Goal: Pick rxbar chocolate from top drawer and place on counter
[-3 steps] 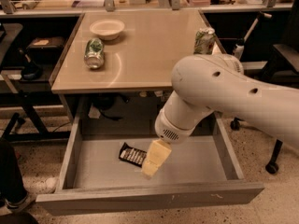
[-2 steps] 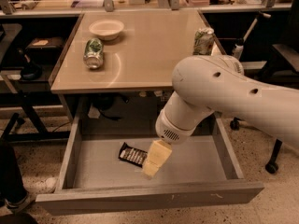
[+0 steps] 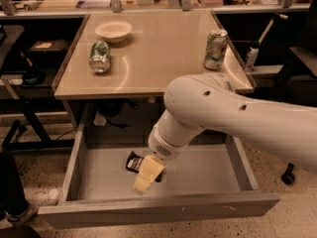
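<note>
Top drawer [image 3: 163,209] pulled fully open, front panel nearest. Gripper [image 3: 142,181] down inside it, low over floor, left of centre. Open or closed, holding bar or not: cannot tell.

Rxbar chocolate [image 3: 132,161] flat on drawer floor at gripper's 10 o'clock, partly hidden under it.

Step judged: grasping bar. Do well: straddle bar's short width, close firmly, glossy wrapper may slip. Lift straight up, clear drawer wall and counter [image 3: 163,58] edge at 12 o'clock.

Place on bare middle; tipped can [image 3: 99,56] at 11, upright can [image 3: 216,49] at 1, bowl [image 3: 113,30] farthest.
</note>
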Tool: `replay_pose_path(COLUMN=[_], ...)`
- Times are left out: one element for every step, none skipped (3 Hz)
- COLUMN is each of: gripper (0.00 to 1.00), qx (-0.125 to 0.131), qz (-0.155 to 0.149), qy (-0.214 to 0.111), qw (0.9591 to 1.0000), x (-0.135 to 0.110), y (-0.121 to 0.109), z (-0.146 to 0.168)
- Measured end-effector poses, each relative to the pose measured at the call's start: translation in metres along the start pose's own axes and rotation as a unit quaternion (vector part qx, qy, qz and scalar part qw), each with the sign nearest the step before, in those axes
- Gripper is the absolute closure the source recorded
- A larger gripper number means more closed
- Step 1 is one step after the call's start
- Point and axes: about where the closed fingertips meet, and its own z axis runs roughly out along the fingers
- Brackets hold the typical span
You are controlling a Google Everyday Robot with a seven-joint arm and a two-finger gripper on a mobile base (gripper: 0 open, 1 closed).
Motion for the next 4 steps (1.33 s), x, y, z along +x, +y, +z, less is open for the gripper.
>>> replay_pose_path(gripper=[0.0, 0.0, 0.0, 0.0], qx=[0.001, 0.001, 0.0, 0.009], qz=[0.018, 0.019, 0.025, 0.031], qy=[-0.009, -0.009, -0.02, -0.035], qw=[0.9998, 0.9998, 0.9995, 0.9989], x=[-0.028, -0.028, -0.027, -0.027], y=[-0.019, -0.019, -0.024, -0.037], z=[0.044, 0.045, 0.054, 0.072])
